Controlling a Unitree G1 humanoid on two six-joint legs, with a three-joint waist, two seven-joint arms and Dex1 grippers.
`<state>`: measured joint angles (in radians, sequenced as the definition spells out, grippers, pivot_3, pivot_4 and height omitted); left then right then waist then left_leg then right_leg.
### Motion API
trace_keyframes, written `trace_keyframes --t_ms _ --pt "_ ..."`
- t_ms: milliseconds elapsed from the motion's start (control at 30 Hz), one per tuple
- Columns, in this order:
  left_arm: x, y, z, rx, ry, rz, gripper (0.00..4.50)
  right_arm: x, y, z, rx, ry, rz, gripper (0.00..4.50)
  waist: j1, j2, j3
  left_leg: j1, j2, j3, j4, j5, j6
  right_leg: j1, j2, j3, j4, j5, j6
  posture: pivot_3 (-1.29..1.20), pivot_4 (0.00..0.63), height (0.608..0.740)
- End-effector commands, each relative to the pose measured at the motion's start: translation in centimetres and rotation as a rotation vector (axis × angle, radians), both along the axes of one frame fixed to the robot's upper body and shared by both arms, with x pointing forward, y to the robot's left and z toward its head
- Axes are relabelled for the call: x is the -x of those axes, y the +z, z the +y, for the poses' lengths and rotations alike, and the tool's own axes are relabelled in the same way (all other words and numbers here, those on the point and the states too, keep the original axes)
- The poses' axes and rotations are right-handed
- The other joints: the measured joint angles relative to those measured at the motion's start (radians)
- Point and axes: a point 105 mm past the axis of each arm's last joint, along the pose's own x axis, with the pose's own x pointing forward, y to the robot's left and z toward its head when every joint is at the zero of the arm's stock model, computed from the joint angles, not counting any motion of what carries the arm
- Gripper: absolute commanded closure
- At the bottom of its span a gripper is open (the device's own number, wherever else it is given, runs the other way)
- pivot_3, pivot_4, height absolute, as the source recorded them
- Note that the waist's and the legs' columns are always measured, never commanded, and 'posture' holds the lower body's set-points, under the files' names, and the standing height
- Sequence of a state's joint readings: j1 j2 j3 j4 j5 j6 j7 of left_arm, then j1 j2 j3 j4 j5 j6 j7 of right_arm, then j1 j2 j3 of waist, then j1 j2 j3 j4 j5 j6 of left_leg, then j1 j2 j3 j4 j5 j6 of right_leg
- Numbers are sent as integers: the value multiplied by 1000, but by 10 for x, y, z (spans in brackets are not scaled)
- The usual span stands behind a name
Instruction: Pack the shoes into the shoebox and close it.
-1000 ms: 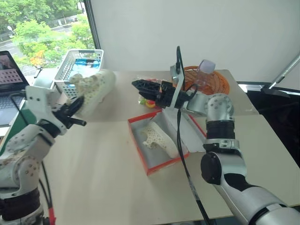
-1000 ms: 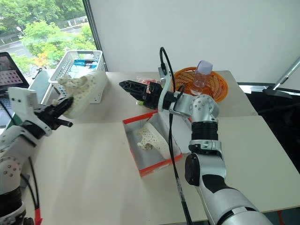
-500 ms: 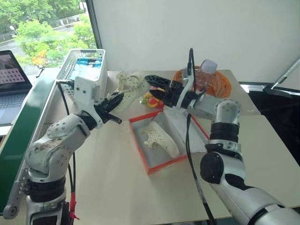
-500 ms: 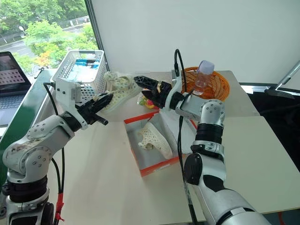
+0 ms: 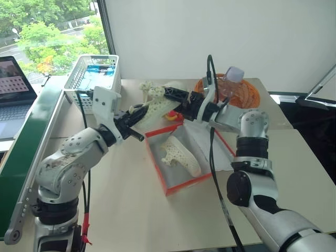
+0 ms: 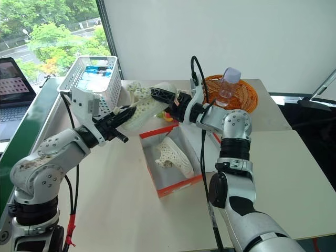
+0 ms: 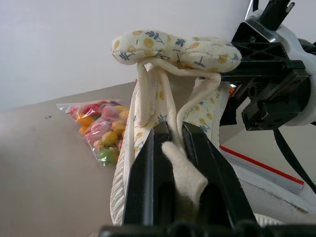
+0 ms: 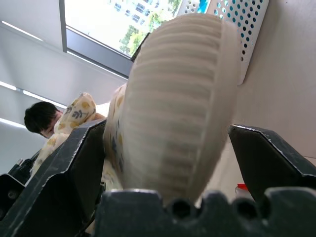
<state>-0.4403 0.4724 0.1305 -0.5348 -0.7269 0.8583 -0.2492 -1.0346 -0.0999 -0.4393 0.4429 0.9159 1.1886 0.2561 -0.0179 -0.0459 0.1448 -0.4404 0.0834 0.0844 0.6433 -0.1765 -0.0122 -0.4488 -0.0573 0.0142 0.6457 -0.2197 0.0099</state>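
One shoe (image 5: 157, 105) is held above the shoebox (image 5: 181, 185), pinched at nine o'clock by the left gripper (image 7: 174, 148) and straddled at three o'clock by the spread right gripper (image 8: 168, 163).

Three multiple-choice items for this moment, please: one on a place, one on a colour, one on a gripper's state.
1. Where does the loose shoe lie?
A) in the shoebox
B) in the white basket
C) on the table

2. What colour are the shoebox's outside walls?
A) blue
B) red-orange
C) green

3. The left gripper is:
A) open and empty
B) shut on a bottle
C) shut on the second shoe

Answers: 1 A, the shoe rests on the box's grey floor. 2 B, the walls show red-orange in both head views. 3 C, the left wrist view shows it pinching that shoe's heel strap.
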Motion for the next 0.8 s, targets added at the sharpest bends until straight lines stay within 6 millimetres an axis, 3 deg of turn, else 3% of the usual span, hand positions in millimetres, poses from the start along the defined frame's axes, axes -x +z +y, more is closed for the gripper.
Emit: trace_keyframes --t_ms 33,200,267,300,400,500,667,800 --pt "10 15 -7 8 -28 -69 4500 -2 16 -2 -48 -16 -60 1784 -1 0 0 0 0 0 0 0 0 0 0 0 0 0 0 0 150 740" --pt "10 12 -5 18 -17 -52 4500 2 21 3 -32 15 -73 3466 0 0 0 0 0 0 0 0 0 0 0 0 0 0 0 0 150 740" --pt "10 11 -4 17 -16 -48 4500 5 23 6 -14 35 -90 3856 0 0 0 0 0 0 0 0 0 0 0 0 0 0 0 0 150 740" --pt "13 12 -4 38 -36 -43 4078 7 25 6 8 48 -109 3997 1 0 0 0 0 0 0 0 0 0 0 0 0 0 0 0 150 740" --pt "17 12 0 40 -47 -32 3058 8 29 4 70 61 -155 4068 0 1 1 0 0 0 0 0 0 0 0 0 0 0 0 0 150 740" --pt "19 5 20 -15 -13 9 1961 10 48 -7 181 101 -279 4092 -2 3 3 0 0 0 0 0 0 0 0 0 0 0 0 0 150 740" --pt "21 5 49 -66 51 19 1846 23 64 -12 268 244 -401 4096 -2 4 5 -1 0 0 0 0 0 -1 0 0 -1 0 0 0 150 740" --pt "19 4 77 -114 150 15 1846 31 53 -9 395 400 -458 4096 -3 4 5 0 0 1 0 0 1 -2 0 1 -1 -1 0 0 150 740"
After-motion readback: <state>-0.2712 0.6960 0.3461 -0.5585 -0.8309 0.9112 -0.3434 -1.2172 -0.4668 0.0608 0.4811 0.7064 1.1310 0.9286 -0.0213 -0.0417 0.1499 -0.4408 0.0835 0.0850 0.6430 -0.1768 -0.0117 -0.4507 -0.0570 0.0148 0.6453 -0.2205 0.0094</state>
